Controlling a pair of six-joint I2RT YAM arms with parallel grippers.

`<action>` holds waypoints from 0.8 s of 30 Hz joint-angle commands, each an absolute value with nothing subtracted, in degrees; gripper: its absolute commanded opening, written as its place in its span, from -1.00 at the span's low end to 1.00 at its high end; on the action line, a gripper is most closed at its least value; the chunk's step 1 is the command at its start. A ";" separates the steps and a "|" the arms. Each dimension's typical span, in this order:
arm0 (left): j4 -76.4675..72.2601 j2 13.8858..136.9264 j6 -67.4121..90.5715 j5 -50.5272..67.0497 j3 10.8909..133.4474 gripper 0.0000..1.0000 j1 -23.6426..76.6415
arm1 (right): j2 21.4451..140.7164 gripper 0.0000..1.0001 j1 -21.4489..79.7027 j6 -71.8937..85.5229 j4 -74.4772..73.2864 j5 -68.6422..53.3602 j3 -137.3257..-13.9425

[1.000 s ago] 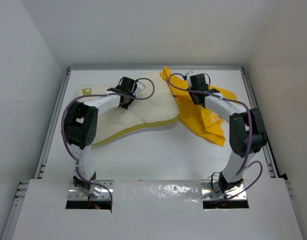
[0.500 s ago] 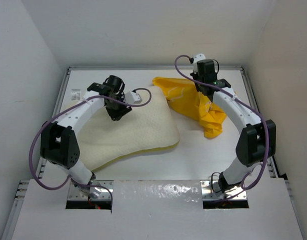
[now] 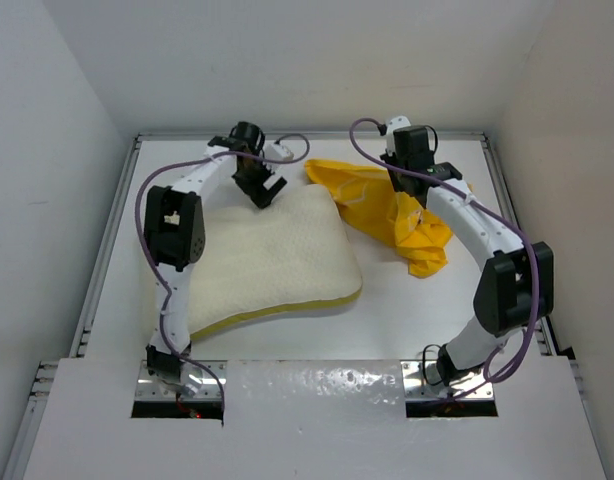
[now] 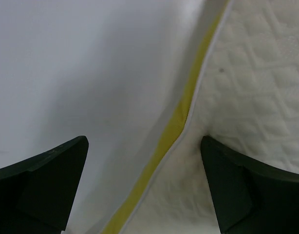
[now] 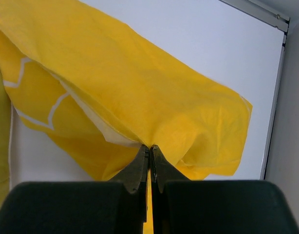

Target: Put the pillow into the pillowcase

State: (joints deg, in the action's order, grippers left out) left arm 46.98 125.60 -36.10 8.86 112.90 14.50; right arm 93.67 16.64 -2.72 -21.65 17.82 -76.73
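The cream quilted pillow [image 3: 277, 255] lies flat on the left half of the table, its yellow edge band [image 4: 181, 117] showing. My left gripper [image 3: 264, 195] hovers open over the pillow's far edge. In the left wrist view the left gripper [image 4: 143, 146] straddles the band, one finger over bare table and the other over the pillow [image 4: 256, 83], holding nothing. The bright yellow pillowcase [image 3: 387, 205] is bunched at the back right, just beyond the pillow's far right corner. My right gripper [image 3: 400, 183] is shut on a fold of it, and the right wrist view shows the gripper [image 5: 150, 147] pinching the pillowcase [image 5: 140, 92], which drapes from the tips.
A white table [image 3: 407, 320] is framed by a raised metal rail [image 3: 105, 260] on the left, back and right, with white walls close around. The rail [image 5: 273, 97] runs close to the right of the pillowcase.
My left gripper has opened and let go of the pillow, then moved back to its far edge. The pillow has settled flat. My right gripper has lifted the pillowcase higher.
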 commanded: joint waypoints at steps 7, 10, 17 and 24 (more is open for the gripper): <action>55.10 119.97 -45.08 23.89 100.11 0.99 14.15 | 95.27 -1.00 16.52 -0.88 -21.97 18.19 -77.61; 58.35 120.41 -46.84 26.36 100.37 0.94 14.06 | 95.97 -1.00 16.61 -1.58 -22.85 18.72 -78.31; 67.14 119.80 -50.44 29.70 107.65 0.90 12.48 | 99.14 -0.95 16.61 -3.08 -25.05 18.63 -81.74; 74.97 116.99 -55.54 31.30 108.49 0.94 11.95 | 99.49 -1.00 16.61 -2.64 -24.35 18.90 -80.33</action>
